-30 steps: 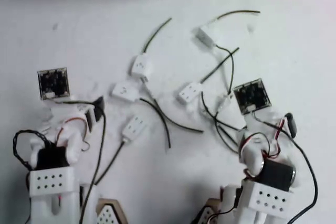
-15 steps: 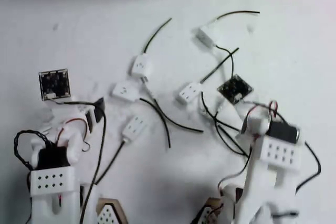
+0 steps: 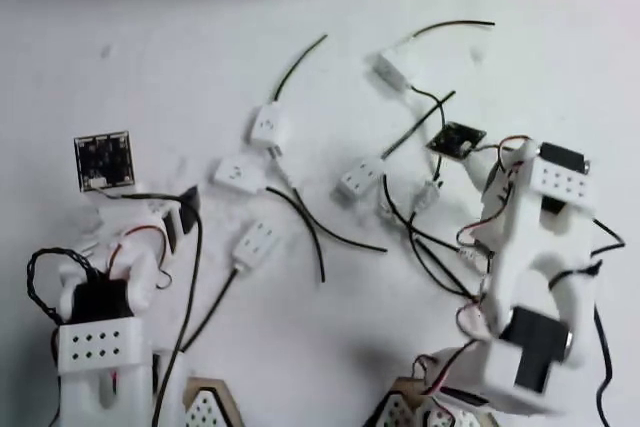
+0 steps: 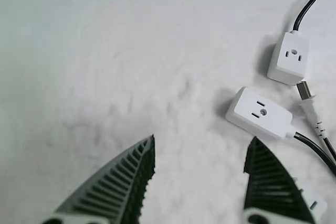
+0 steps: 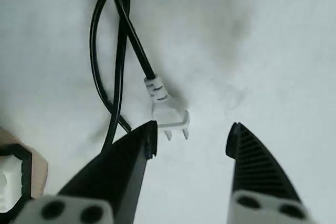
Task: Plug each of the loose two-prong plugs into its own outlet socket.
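Observation:
Several white outlet sockets lie mid-table, among them one [image 3: 268,125], another [image 3: 238,174] and a third [image 3: 361,177], each on a black cord. My left gripper [image 3: 178,217] rests low at the near left. In its wrist view the left gripper [image 4: 202,148] is open over bare table, with two sockets [image 4: 259,113] [image 4: 289,57] ahead and a plug [image 4: 306,92] between them. My right arm [image 3: 525,212] is raised at the right. My right gripper [image 5: 192,135] is open, and a white two-prong plug [image 5: 169,116] lies just beyond its fingertips, prongs pointing toward it.
Black cords [image 3: 420,237] tangle between the right arm and the middle sockets. A further socket [image 3: 393,69] sits at the back. The small dark board [image 3: 103,159] at the left is the left arm's wrist board. The arm bases [image 3: 205,407] stand along the near edge.
The right arm has lifted from its folded pose and swung out over the cords, its wrist board moving away from the base. The left arm has stayed still.

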